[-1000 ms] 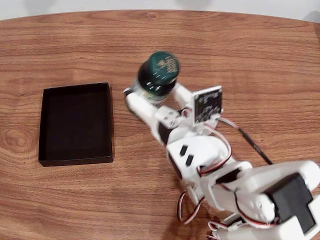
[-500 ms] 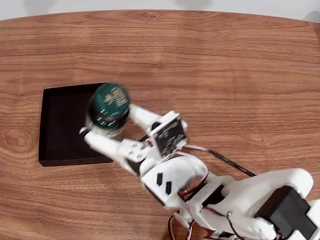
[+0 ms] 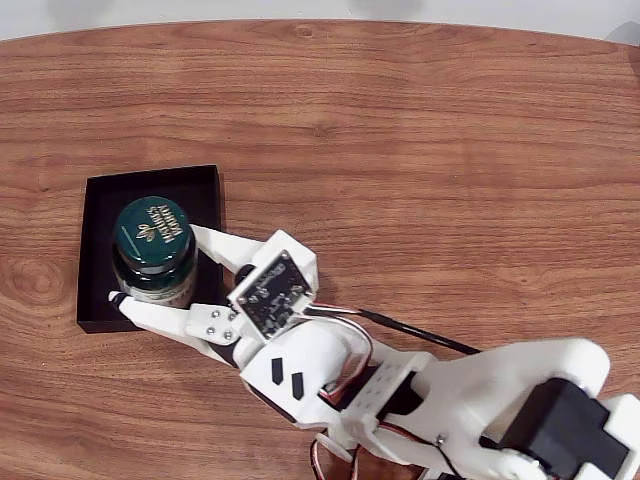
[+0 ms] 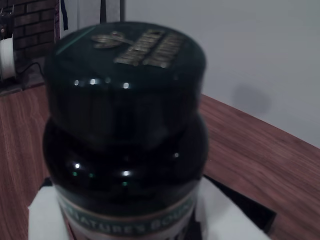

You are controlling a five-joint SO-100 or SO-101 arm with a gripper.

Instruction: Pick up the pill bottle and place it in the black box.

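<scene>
The pill bottle (image 3: 153, 248), dark with a green cap bearing a leaf logo, stands upright between the white fingers of my gripper (image 3: 160, 270), which is shut on it. It is held over the black box (image 3: 150, 190), above the box's near half. In the wrist view the pill bottle (image 4: 125, 130) looms close, its label edge at the bottom, with a white finger (image 4: 220, 220) on either side and a corner of the black box (image 4: 250, 210) behind.
The wooden table (image 3: 420, 140) stretches wide to the right and behind the box. My white arm (image 3: 430, 400) crosses the lower right, with a black cable (image 3: 420, 335) lying on the wood.
My gripper has swung left and nearer with the bottle, from the table's middle to above the black box.
</scene>
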